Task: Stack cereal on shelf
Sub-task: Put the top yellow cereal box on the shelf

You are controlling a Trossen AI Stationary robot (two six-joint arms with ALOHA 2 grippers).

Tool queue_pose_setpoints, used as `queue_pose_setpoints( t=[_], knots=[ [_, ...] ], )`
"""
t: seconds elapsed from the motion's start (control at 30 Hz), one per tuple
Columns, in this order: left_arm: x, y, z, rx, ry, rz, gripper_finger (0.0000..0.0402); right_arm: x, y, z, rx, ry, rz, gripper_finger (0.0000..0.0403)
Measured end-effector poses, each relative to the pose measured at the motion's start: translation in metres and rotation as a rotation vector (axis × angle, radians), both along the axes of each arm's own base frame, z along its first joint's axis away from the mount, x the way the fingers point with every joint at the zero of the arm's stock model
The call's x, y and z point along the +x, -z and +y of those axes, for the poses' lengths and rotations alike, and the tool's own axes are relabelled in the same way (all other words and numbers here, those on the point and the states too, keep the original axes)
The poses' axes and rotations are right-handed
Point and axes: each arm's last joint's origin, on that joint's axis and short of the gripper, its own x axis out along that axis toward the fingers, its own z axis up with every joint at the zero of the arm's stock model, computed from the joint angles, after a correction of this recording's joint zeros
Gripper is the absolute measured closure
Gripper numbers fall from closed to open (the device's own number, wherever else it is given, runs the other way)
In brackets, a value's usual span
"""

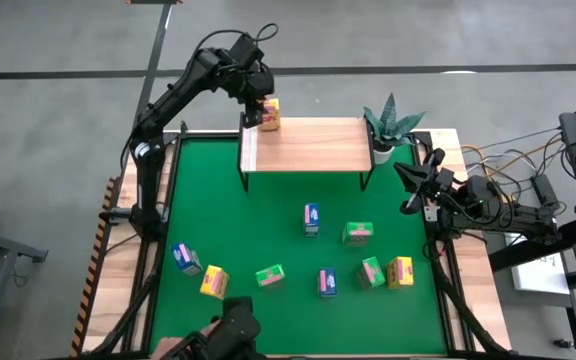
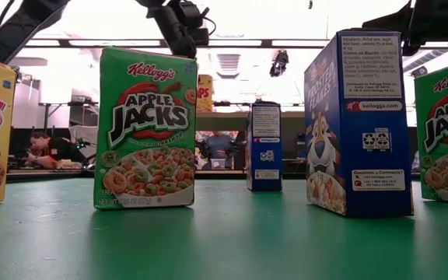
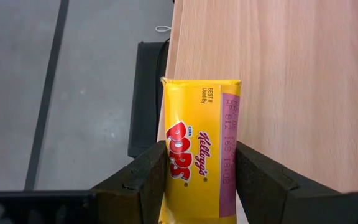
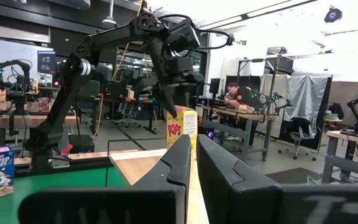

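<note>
Yellow cardboard fills your left wrist view: the left gripper [image 3: 197,180] is clamped on the two faces of a yellow Pops box [image 1: 269,114], holding it over the white-strip end of the shelf [image 1: 308,145], at the shelf's far corner. You cannot quite tell from these views whether the box bottom already touches the plank or hangs just above it, so treat it as not yet set down.

The risk is the edge. In the left wrist view the box sits right at the plank's outer rim, with bare floor beside it. If you let go while part of its base overhangs, it will likely tip off the back of the shelf and off the table. Letting go from any height would probably topple so light a carton too.

Eight more boxes wait on the green mat [image 1: 268,220]: a blue box [image 1: 311,219] and a green box [image 1: 357,233] near the middle, the others along the near edge. Leave room on the plank for them.

Your right gripper [image 4: 191,155] is pinched shut on nothing, parked at the table's right edge beside the potted plant [image 1: 392,124].
</note>
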Motion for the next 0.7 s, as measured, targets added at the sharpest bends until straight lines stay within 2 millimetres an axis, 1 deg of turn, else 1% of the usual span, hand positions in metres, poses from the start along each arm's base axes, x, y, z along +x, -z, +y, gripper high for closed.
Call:
queue_pose_setpoints(
  t=[0.2, 0.33, 0.5, 0.7],
  knots=[
    [0.000, 0.001, 0.000, -0.001, -0.001, 0.002, 0.0247, 0.000, 0.000, 0.000, -0.001, 0.000, -0.001, 0.0385],
    [0.001, 0.005, 0.001, -0.007, 0.000, 0.011, 0.0241, 0.000, 0.000, 0.000, -0.004, 0.001, -0.001, 0.0385],
    [0.002, 0.013, 0.002, -0.019, -0.001, 0.028, 0.0215, 0.000, -0.001, 0.000, -0.011, 0.003, -0.001, 0.0385],
    [0.002, 0.011, 0.003, -0.011, -0.002, 0.021, 0.0181, 0.000, -0.001, 0.000, -0.017, 0.005, 0.001, 0.0385]
  ],
)
